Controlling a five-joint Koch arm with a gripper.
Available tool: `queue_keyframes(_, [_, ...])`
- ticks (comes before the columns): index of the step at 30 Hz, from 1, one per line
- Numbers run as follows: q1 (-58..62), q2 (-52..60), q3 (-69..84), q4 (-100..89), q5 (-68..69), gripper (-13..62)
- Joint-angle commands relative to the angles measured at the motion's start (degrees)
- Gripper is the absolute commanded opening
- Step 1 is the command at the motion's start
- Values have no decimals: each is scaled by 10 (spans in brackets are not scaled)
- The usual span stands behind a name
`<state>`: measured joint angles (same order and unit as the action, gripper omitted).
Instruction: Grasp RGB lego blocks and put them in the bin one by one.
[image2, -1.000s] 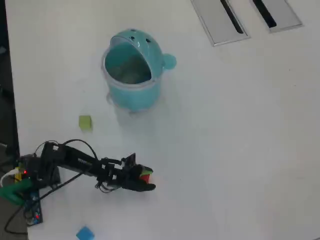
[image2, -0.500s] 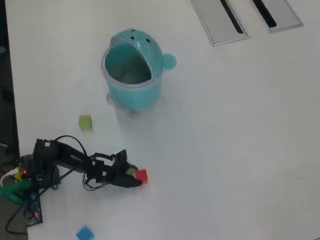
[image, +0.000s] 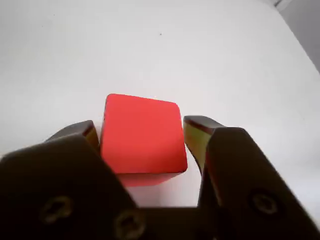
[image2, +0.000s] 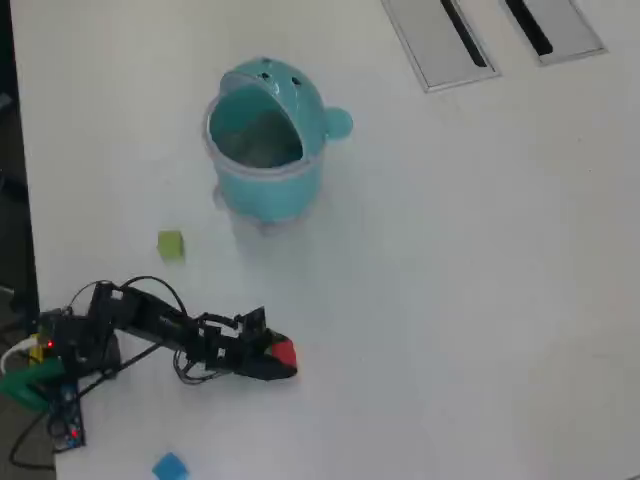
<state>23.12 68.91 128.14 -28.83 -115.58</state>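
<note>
Our gripper (image: 141, 131) has its fingers (image: 199, 135) narrowly around the red block (image: 142, 137), left one touching. We see the bin (image2: 265, 140) well apart.

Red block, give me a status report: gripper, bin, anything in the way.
Gripper open, jaws either side of red block. Block on table, not lifted. Bin upright, mouth open. Green block near the route; blue block clear.

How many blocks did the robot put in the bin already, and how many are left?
None that I can see: the bin looks empty. The hand sits around the red block on the table, with a small gap on one side, so the grab isn't finished. The green block and blue block lie untouched. All three are left.
</note>
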Motion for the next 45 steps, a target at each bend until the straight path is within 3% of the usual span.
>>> queue_keyframes(1, [1,6,-24,-20,10,287])
queue_keyframes(6, [-17,49,-9,-12,45,141])
queue_keyframes(15, [-131,215,69,-10,149,140])
queue_keyframes(28, [-233,367,91,-7,231,124])
queue_keyframes(45, [-323,443,97,-70,274,125])
